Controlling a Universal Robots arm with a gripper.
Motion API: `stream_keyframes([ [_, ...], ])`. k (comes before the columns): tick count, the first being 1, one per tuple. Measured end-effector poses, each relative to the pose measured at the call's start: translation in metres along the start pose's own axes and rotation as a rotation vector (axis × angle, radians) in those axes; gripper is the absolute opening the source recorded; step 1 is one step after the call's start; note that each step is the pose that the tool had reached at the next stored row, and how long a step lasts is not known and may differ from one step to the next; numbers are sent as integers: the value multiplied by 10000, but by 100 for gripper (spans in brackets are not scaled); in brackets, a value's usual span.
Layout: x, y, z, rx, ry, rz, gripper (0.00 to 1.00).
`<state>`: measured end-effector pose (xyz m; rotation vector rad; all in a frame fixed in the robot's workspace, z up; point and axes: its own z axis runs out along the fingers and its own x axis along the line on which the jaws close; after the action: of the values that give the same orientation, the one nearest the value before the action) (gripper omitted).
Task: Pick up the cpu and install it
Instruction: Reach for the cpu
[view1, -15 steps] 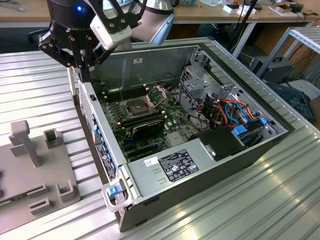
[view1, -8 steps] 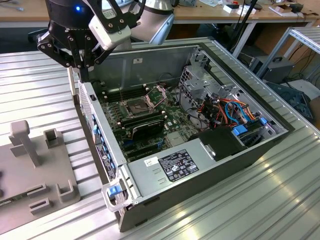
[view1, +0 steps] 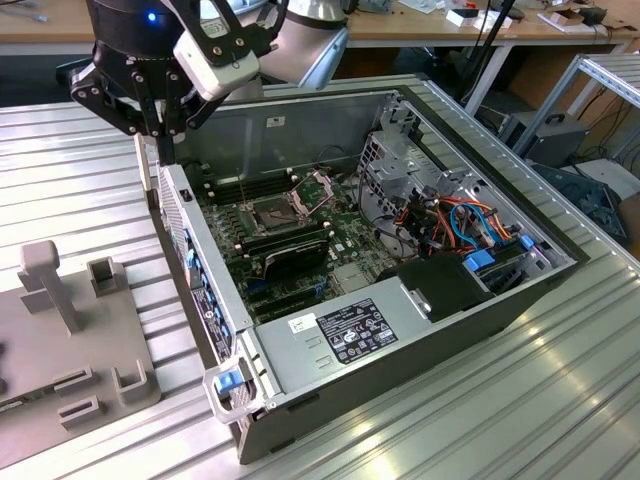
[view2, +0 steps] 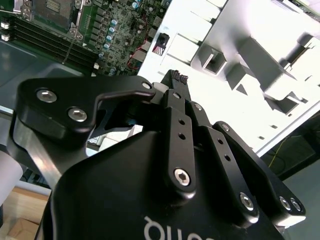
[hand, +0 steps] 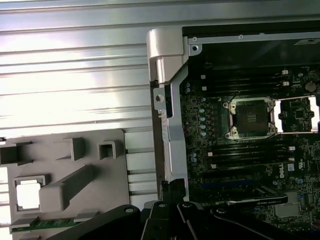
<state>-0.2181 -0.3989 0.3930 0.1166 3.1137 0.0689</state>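
In the exterior view a grey fixture (view1: 70, 375) lies at about 8 o'clock on the ribbed table (view1: 60, 180). The first wrist view shows the same fixture (hand: 107, 200) with the cpu (hand: 28, 195), a pale square, lying flat in one of its pockets beside a raised block. Nothing is touching it.

The gripper (view1: 164, 148) hangs at about 11 o'clock in the exterior view, above the far end of the left wall of the open case (view1: 300, 120) and between fixture and motherboard. In both wrist views its tips (view2: 175, 76) (hand: 172, 189) look pressed together with nothing between them.

Further right, near the centre of the exterior view, the socket (view1: 278, 212) sits on the motherboard with its frame (view1: 315, 185) swung up at about 1 o'clock from it. The first wrist view shows the socket (hand: 250, 117) dark and bare, with the frame (hand: 296, 114) folded clear.

The work appears to be at the pick-up step, with the chip not yet grasped and the socket ready to receive it. That grasp calls for the fingers to part, the arm to come over the fixture pocket at about 8 o'clock from where it hangs, and the tips to line up squarely on the chip's edges, since it is thin and sits low in its pocket.
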Motion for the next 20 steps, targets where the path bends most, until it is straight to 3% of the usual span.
stream_keyframes([
  [20,297,-22,-8,0,0,0,11],
])
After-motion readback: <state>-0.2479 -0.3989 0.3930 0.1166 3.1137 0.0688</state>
